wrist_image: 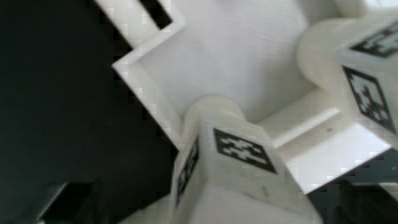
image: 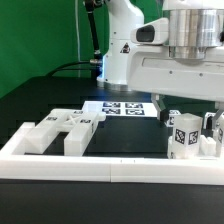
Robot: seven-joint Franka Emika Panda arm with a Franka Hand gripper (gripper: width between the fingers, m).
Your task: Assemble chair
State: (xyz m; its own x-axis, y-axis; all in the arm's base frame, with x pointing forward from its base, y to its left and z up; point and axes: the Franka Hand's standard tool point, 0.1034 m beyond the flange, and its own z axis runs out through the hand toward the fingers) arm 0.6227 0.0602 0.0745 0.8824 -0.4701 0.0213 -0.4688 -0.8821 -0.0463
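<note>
Your gripper [image: 187, 106] sits by tagged chair block [image: 183, 136], 4 o'clock in ext. view; fingertips spread, it's open. Wrist cam crops it, blurry.

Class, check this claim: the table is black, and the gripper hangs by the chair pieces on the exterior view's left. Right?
One error: the gripper hangs by the tagged chair block on the exterior view's right, not the left pieces. The exterior view shows it; the table is black.
</note>
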